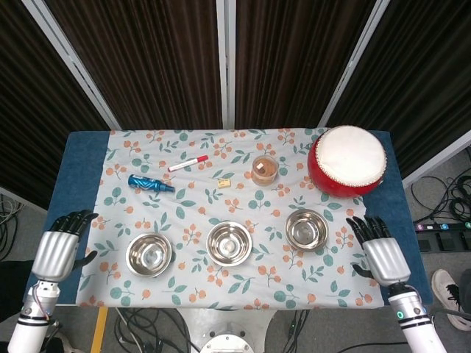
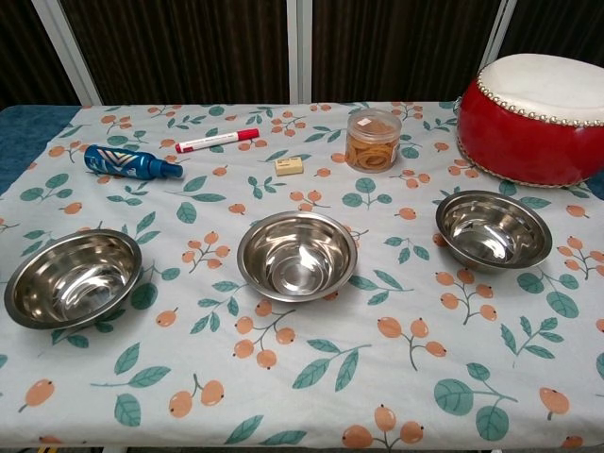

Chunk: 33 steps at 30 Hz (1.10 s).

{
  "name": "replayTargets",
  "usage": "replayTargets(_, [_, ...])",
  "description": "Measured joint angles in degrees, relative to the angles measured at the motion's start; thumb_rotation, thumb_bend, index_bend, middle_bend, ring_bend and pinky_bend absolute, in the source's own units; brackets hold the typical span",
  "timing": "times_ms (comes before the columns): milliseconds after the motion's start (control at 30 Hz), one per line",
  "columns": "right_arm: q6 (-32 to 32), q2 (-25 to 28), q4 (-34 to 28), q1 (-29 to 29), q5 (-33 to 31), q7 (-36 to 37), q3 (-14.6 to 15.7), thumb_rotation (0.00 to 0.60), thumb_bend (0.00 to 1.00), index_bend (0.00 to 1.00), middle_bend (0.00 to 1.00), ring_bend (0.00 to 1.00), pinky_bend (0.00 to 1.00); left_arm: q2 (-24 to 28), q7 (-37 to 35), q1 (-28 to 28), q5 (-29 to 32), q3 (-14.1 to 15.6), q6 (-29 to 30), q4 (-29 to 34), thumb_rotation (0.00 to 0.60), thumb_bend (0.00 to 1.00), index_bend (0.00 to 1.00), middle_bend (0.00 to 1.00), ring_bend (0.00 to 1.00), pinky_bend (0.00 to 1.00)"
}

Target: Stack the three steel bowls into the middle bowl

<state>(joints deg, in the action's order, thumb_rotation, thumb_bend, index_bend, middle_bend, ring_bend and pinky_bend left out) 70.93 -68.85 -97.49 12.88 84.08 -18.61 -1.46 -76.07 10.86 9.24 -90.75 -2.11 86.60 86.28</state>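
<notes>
Three steel bowls stand in a row on the floral cloth: the left bowl (image 1: 149, 254) (image 2: 73, 277), the middle bowl (image 1: 229, 243) (image 2: 296, 255) and the right bowl (image 1: 306, 229) (image 2: 493, 229). All are upright, empty and apart from each other. My left hand (image 1: 61, 246) hangs open at the table's left edge, well left of the left bowl. My right hand (image 1: 379, 251) is open over the cloth's right edge, a short way right of the right bowl. Neither hand shows in the chest view.
A red drum (image 1: 347, 161) (image 2: 535, 115) stands at the back right. A jar of orange bits (image 1: 264, 170) (image 2: 371, 139), a small eraser (image 1: 224, 182), a red marker (image 1: 187, 163) and a blue bottle (image 1: 150, 183) lie behind the bowls.
</notes>
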Motion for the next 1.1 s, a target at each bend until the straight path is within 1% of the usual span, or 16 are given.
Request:
replayTargets(67, [-2.0,-0.7,-0.1,1.2,-0.3,-1.4,0.0,0.600,0.08,0.21,0.21,0.08,0.08,-0.3,-0.2,-0.1,-0.1,0.3,-0.1,-0.5,0.600,0.11,0.28,0.32,0.24,0.30])
replayTargets(133, [-4.1,-1.6,-0.2,2.5,-0.8,-3.1,0.0,0.600,0.09,0.24,0.23,0.11,0.12,-0.5,-0.5,-0.2,0.0,0.5,-0.2,-0.8,0.600,0.11,0.28,0.32,0.24,0.30])
replayTargets(300, [-8.2,-4.7,0.6,5.5,-2.8,-7.7,-0.3,0.600,0.10,0.25,0.24,0.12,0.14,-0.6,-1.5,-0.5,0.1,0.6,0.1,-1.6,0.600,0.12,0.28,0.32,0.24,0.30])
replayTargets(433, [-11.2,-8.3,3.4,7.8,-5.2,-9.7,-0.8,0.600,0.11,0.25,0.24,0.12,0.15,-0.6,-2.4,-0.5,0.2,0.5,0.1,-2.4,0.600,0.12,0.28,0.32,0.24,0.30])
replayTargets(567, [-12.9,-11.0,6.3,9.5,-6.8,-10.5,-1.3,0.600,0.13,0.26,0.25,0.13,0.15,-0.8,-3.2,-0.4,0.5,0.5,-0.3,-3.2,0.600,0.12,0.28,0.32,0.24,0.30])
replayTargets(700, [-14.1,-13.0,8.6,11.1,-8.6,-11.4,-1.9,0.600,0.15,0.29,0.29,0.16,0.19,-1.1,-3.9,-0.2,0.6,0.5,-0.8,-4.1,0.600,0.12,0.28,0.32,0.24,0.30])
replayTargets(867, [-15.2,-15.3,11.1,12.8,-10.5,-12.0,-2.8,0.600,0.18,0.35,0.34,0.22,0.26,-1.3,-4.6,0.0,0.9,0.4,-1.2,-4.9,0.600,0.12,0.28,0.32,0.24,0.30])
replayTargets(1100, [-16.8,-17.9,14.1,14.7,-11.8,-12.1,-2.9,0.600,0.27,0.44,0.40,0.28,0.33,-1.7,-5.3,0.1,1.3,0.4,-1.7,-5.7,0.600,0.11,0.28,0.32,0.24,0.30])
